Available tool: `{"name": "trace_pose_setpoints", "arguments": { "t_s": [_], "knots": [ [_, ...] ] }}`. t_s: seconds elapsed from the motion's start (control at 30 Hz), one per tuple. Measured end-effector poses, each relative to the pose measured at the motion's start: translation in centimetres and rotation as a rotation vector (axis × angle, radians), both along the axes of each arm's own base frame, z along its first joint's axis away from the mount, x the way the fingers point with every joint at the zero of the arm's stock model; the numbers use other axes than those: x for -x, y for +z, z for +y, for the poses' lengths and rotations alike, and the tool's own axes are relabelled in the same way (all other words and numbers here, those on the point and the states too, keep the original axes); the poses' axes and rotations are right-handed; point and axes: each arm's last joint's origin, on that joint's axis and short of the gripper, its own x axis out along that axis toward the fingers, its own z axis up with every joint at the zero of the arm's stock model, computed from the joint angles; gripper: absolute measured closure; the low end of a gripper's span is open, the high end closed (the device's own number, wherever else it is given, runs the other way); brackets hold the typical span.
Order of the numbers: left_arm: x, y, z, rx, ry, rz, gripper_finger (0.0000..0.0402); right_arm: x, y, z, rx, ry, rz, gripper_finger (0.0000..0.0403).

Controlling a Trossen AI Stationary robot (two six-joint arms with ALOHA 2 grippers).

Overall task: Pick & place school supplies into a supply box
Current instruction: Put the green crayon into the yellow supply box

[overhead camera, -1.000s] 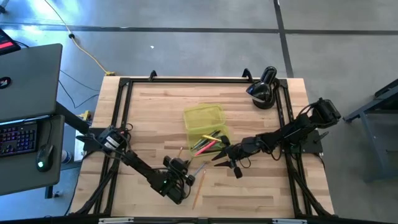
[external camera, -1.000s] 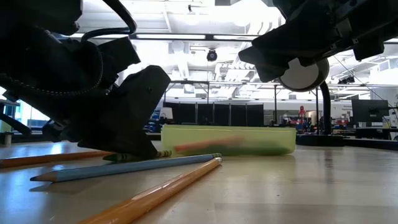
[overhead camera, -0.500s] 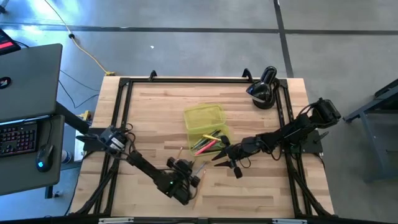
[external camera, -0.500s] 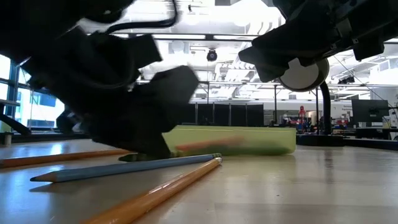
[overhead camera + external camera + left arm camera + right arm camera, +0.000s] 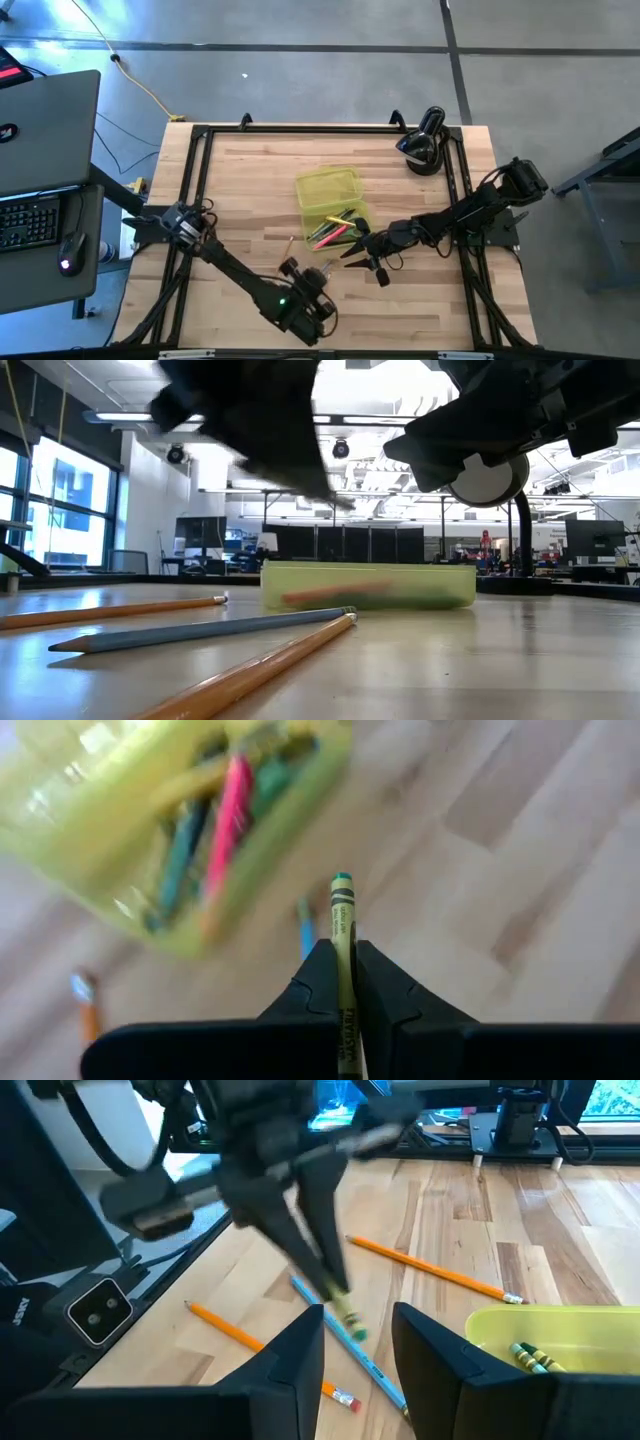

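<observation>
The supply box (image 5: 330,202) is a translucent yellow-green case holding pink, green and orange pens; it also shows in the low view (image 5: 368,587) and the left wrist view (image 5: 150,830). My left gripper (image 5: 343,955) hangs above the table near the near edge (image 5: 305,295), shut on a yellow-green crayon (image 5: 343,915). My right gripper (image 5: 358,1345) is open and hovers off the box's near end (image 5: 355,255). An orange pencil (image 5: 110,610), a grey-blue pencil (image 5: 200,630) and another orange pencil (image 5: 250,675) lie flat on the table. My left gripper pinches the yellow-green crayon between its two fingers, with the crayon lying along them. Its green tip (image 5: 342,880) sticks out past the fingertips. The crayon is lifted clear of the table, its tip pointing down on a slant (image 5: 347,1318).
A black rounded device (image 5: 423,143) stands at the far right corner. A black frame (image 5: 200,180) runs round the table's edges. The three pencils on the table are two orange and one blue (image 5: 350,1345). A laptop (image 5: 45,130) stands left of the table.
My left gripper has risen from the table with the crayon shut between its fingers and shifted a little toward the near and right edges. In the low view it has left the tabletop and now fills only the top of the picture. The pencils on the table have stayed put.
</observation>
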Motion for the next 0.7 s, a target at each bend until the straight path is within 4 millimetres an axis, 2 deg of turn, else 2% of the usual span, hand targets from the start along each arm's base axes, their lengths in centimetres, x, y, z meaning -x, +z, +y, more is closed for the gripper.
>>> {"name": "trace_pose_setpoints", "arguments": {
  "t_s": [0.07, 0.23, 0.43, 0.57, 0.7],
  "knots": [
    [-0.7, 0.7, 1.3, -0.051, 0.011, 0.021, 0.0362, 0.0, 0.0, 0.0, 0.000, 0.000, 0.000, 0.0304],
    [-2.2, 0.6, 5.7, -0.107, 0.088, 0.120, 0.0361, 0.1, -0.2, 0.1, -0.002, 0.031, 0.023, 0.0304],
    [-3.9, -1.3, 10.8, -0.011, 0.100, 0.250, 0.0359, 0.3, -0.7, 0.1, 0.024, 0.071, 0.069, 0.0304],
    [-4.7, -1.8, 12.5, 0.077, 0.055, 0.288, 0.0348, 0.4, -1.1, 0.0, 0.044, 0.054, 0.106, 0.0304],
    [-5.4, -2.1, 13.6, 0.084, 0.002, 0.307, 0.0324, 0.7, -1.7, -0.2, 0.026, 0.027, 0.209, 0.0304]
  ]
}}
